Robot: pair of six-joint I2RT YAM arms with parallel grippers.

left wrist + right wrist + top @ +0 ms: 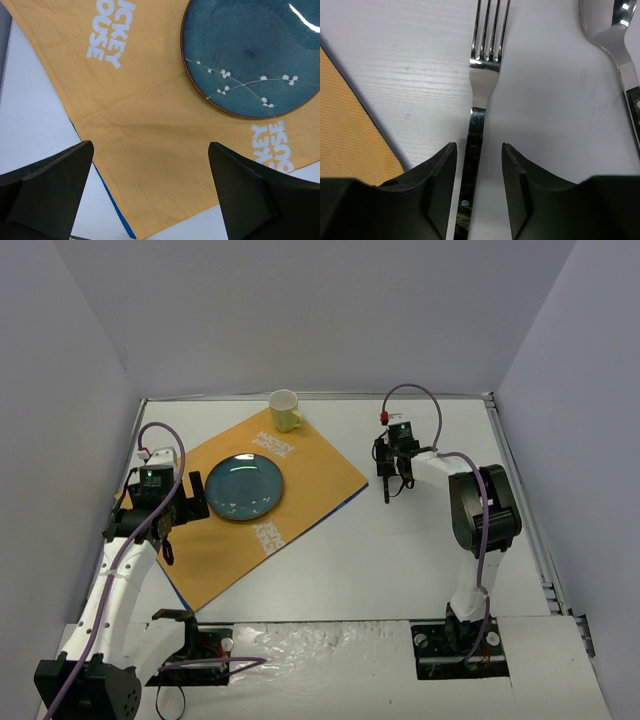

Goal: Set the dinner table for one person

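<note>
We see the dinner table (420, 560), a large flat white rectangular tabletop with thin metal edge strips, with both arm bases bolted at its near edge. On its left half lies an orange rectangular cloth placemat (310, 475) with white lettering, turned at an angle to the table's edges, with a thin blue line showing along part of its border. A round, glazed teal ceramic plate (245, 487) painted with a white sprig sits on the placemat. A small pale yellow mug (285, 410) stands upright at the placemat's far corner; we cannot tell whether it rests on the cloth or just off it.

The left gripper (198, 496) hovers just left of the plate. From the left wrist we see its two black fingers (55, 185) spread wide apart, holding nothing, with a corner of the placemat and part of the plate below them.

The right gripper (388, 485) points down at the bare tabletop just right of the placemat. In the right wrist view its jaws are parted and straddle the dark handle of a polished steel fork (485, 75) that lies flat on the table, tines pointing away. A sliver of gap shows on either side of the handle, so they are not clamped on it. A shiny steel spoon (615, 40) lies beside the fork on its right, apart from it, and the placemat's orange edge shows at the left
</note>
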